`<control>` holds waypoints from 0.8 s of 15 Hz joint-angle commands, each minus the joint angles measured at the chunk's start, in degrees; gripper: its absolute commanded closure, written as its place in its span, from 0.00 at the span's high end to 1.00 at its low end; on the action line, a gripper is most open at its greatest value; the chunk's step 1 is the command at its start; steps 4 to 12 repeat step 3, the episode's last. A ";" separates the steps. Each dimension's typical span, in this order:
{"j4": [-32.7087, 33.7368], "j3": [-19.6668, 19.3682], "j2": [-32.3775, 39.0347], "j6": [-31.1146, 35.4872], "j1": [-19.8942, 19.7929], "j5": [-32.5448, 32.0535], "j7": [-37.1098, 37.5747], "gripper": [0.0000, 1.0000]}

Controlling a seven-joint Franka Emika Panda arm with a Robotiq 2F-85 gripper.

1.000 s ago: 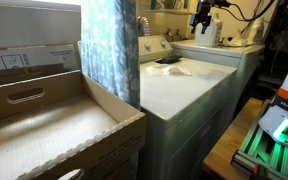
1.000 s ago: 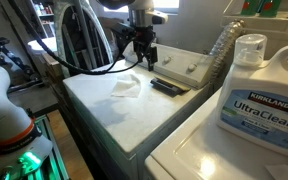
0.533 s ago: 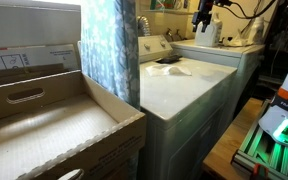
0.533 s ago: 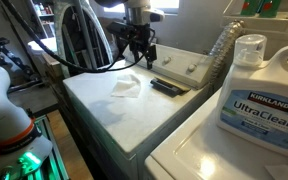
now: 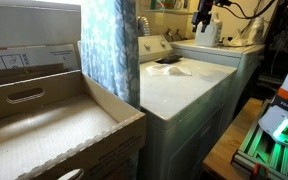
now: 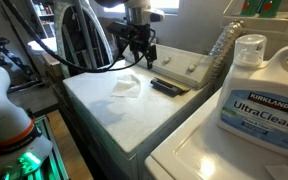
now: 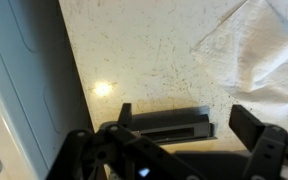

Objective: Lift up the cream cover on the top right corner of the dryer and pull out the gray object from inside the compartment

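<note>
Exterior view, from beyond the cardboard box (image 5: pixel 54 120): box in the near left and a patterned curtain (image 5: pixel 109 45) behind it. The white dryer worktop (image 5: pixel 184 90) runs away to the right. A pale sheet (image 5: pixel 172 69) lies on its far part. The tool (image 5: pixel 201 17) hangs high at the far right, clear of the surface. Its jaw state is too small to read here.

Exterior view, from the detergent side: a detergent jug (image 6: pixel 256 95) stands near right with a clear cap on top of it. The tool (image 6: pixel 142 52) is above the far part of the worktop (image 6: pixel 99 108), not touching it. The pale sheet (image 6: pixel 127 87), crumpled, lies flat below and nearer. Just to its right is the compartment (image 6: pixel 167 87), seen as a dark narrow slot, with the control panel (image 6: pixel 189 68) beyond it.

Wrist view: speckled worktop (image 7: pixel 154 50). The tool (image 7: pixel 184 118) has its fingers (image 7: pixel 246 122) spread wide with nothing between them. The compartment (image 7: pixel 169 122) lies between the fingers as a gray-dark strip. Cannot tell whether the gray object sits inside. The pale sheet (image 7: pixel 254 50) is at the upper right, apart from the slot.
</note>
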 commanded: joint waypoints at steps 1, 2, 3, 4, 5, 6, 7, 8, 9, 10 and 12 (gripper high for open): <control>0.14 0.18 0.03 -0.18 -0.20 0.04 -0.03 1.00; 0.14 0.18 0.03 -0.18 -0.19 0.04 -0.03 1.00; 0.14 0.18 0.03 -0.18 -0.19 0.04 -0.03 1.00; 0.14 0.18 0.03 -0.18 -0.19 0.04 -0.03 1.00; 0.14 0.18 0.03 -0.18 -0.19 0.04 -0.03 1.00; 0.14 0.18 0.03 -0.18 -0.19 0.04 -0.03 1.00; 0.14 0.18 0.03 -0.18 -0.19 0.04 -0.03 1.00; 0.14 0.18 0.03 -0.18 -0.19 0.04 -0.03 1.00; 0.14 0.18 0.03 -0.18 -0.19 0.04 -0.03 1.00; 0.14 0.18 0.03 -0.18 -0.19 0.04 -0.03 1.00; 0.14 0.18 0.03 -0.18 -0.19 0.04 -0.03 1.00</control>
